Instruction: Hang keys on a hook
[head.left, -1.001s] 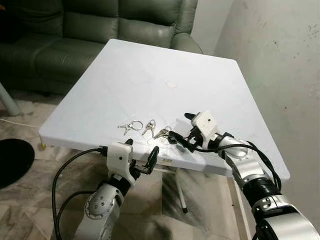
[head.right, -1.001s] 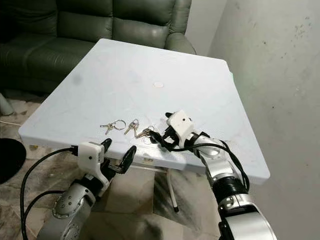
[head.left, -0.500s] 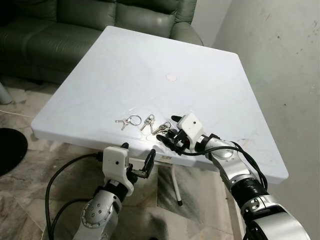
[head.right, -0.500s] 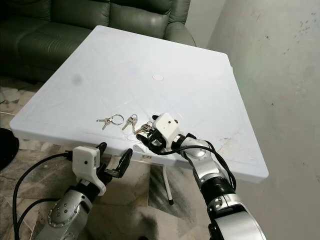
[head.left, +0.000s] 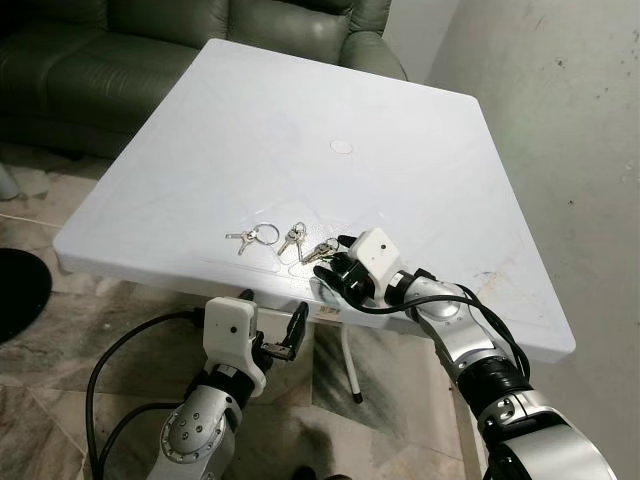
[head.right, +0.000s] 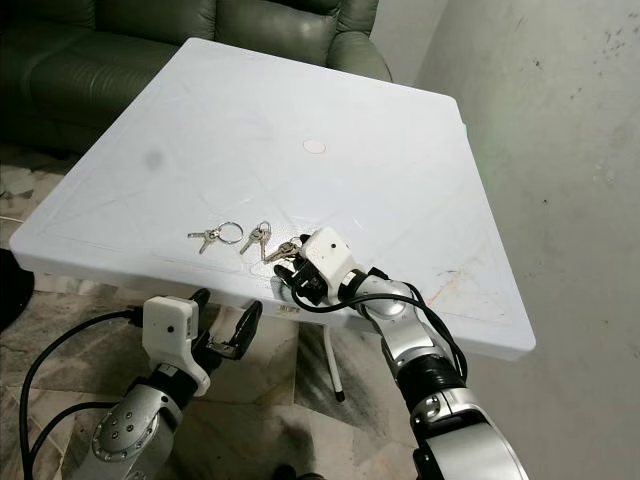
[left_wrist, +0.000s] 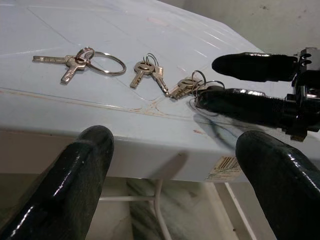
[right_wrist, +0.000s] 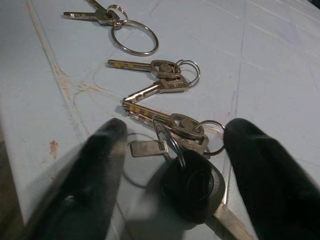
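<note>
The right gripper (right_wrist: 172, 165) lay low on the near part of the white desk (head.left: 400, 150), its jaws spread to either side of the rightmost key bunch (right_wrist: 187, 165), the one with a black-headed key and a small tag on its ring; the two black fingers (right_wrist: 95, 175) straddled that bunch without yet closing on it, and whether a fingertip already touched the metal could not be told. Just to the left of it lay a second bunch (head.left: 293, 237) of two keys on a small ring, and farther left a third bunch (head.left: 253, 237) with a larger open ring, all three in a row close to the desk's near edge, the right two touching at their key tips. The left gripper (head.left: 272, 322) hung in front of that edge at about the height of the desk top, jaws also spread and empty, looking across at the keys. Farther off, a small round mark (head.left: 341, 146) sat near the middle of the desk, a green sofa (head.left: 120, 40) stood beyond it, and a bare wall (head.left: 560, 120) rose on the right. The step in hand seemed to be the pick-up of the keys, so the task was at its start. The next move called for closing the jaws squarely on the black key head or ring, since thin flat keys on a smooth top would likely slide or slip out, and then lifting before seeking the hook.
</note>
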